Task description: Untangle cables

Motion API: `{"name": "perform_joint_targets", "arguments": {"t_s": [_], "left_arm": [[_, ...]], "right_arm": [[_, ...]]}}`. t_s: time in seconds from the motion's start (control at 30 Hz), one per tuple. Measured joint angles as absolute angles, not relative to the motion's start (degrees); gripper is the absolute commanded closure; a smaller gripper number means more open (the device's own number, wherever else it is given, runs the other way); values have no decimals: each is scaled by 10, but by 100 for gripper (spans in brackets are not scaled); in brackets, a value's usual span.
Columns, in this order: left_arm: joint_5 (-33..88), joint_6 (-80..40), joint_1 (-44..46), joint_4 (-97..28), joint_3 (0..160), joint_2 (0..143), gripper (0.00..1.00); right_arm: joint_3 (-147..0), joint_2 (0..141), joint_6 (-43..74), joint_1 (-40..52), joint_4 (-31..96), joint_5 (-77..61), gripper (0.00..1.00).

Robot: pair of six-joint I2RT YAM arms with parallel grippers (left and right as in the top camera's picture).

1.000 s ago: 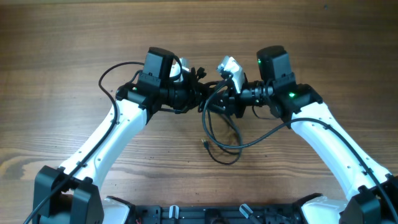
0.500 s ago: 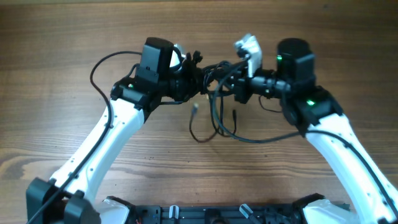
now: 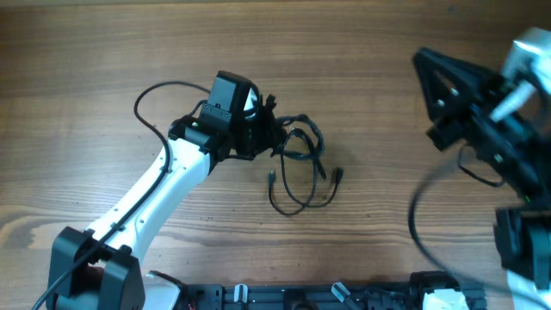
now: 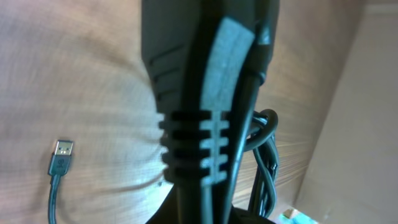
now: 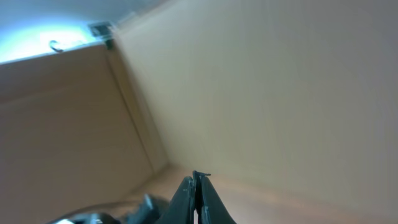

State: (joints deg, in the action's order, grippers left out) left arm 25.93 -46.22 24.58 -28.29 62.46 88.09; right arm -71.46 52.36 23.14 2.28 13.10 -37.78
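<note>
Left gripper (image 3: pixel 269 129): fingers together, clamped on the knotted part of the thin black cables (image 3: pixel 297 164); the left wrist view shows a black cord pressed alongside the ribbed finger (image 4: pixel 199 143)
Right gripper (image 5: pixel 196 186): fingers pressed together with nothing between them, pointing at a pale wall, away from the work
Right arm (image 3: pixel 482 120): a second ago it was at the tangle, face to face with the left; now it is raised and swung to the right edge of the overhead view, blurred and well apart from the cords
Cables, position: near the middle of the brown wooden table (image 3: pixel 103 60), bunched at the left gripper, with loose loops hanging in the air just to its right
Cables, change: the bundle then hung between both grippers; now only the left gripper has it
Plug ends: two dangle free above the table, one below the gripper (image 3: pixel 272 178) and one to the right (image 3: pixel 337 175); the left wrist view shows a silver-tipped flat plug (image 4: pixel 61 151) hanging above the wood
Meaning for task: in my judgement the right arm came away with no cord, so nothing is separated yet
Remaining: the knot at the left fingers looks unresolved; a fresh hold on one free plug end appears needed
</note>
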Motion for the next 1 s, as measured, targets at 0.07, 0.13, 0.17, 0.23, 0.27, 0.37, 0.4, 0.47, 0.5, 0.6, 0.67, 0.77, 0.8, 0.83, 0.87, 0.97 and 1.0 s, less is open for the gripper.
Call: {"name": "perform_joint_targets", "arguments": {"t_s": [0.07, 0.13, 0.17, 0.23, 0.27, 0.37, 0.4, 0.47, 0.5, 0.6, 0.67, 0.77, 0.8, 0.83, 0.87, 0.97, 1.0], "left_arm": [[258, -421, 246, -233, 625, 881, 96], [256, -356, 246, -146, 624, 881, 96], [255, -329, 246, -106, 624, 881, 96], [254, -268, 246, -17, 624, 881, 96], [253, -248, 246, 20, 624, 881, 96], [254, -202, 246, 131, 624, 881, 96], [253, -187, 246, 165, 624, 881, 96], [253, -168, 246, 215, 624, 881, 96], [253, -163, 246, 230, 624, 881, 96], [253, -138, 246, 244, 624, 881, 96], [253, -122, 246, 240, 624, 881, 96], [251, -107, 246, 240, 624, 881, 96], [250, -105, 246, 240, 624, 881, 96], [246, -103, 246, 238, 624, 881, 96], [244, -101, 246, 234, 624, 881, 96], [230, -97, 243, 215, 624, 881, 96], [226, -97, 243, 205, 624, 881, 96]], "right_arm": [[-710, 549, 234, 22, 176, -375, 89], [-708, 572, 237, 22, 205, -376, 83], [-708, 585, 239, 22, 218, -381, 83], [-708, 615, 240, 22, 230, -403, 85], [-708, 626, 243, 22, 233, -412, 85], [-708, 672, 278, 22, 232, -442, 88], [-708, 690, 296, 22, 231, -453, 87], [-708, 724, 319, 22, 221, -479, 85], [-708, 739, 331, 23, 214, -490, 82], [-708, 779, 375, 43, 202, -513, 63], [-708, 796, 399, 58, 192, -519, 47], [-708, 828, 438, 85, 190, -525, 43], [-708, 842, 453, 93, 190, -527, 43], [-708, 849, 459, 97, 188, -528, 44], [-708, 860, 472, 102, 181, -531, 44], [-707, 889, 508, 106, 133, -538, 44], [-705, 893, 518, 106, 114, -538, 44]]}}
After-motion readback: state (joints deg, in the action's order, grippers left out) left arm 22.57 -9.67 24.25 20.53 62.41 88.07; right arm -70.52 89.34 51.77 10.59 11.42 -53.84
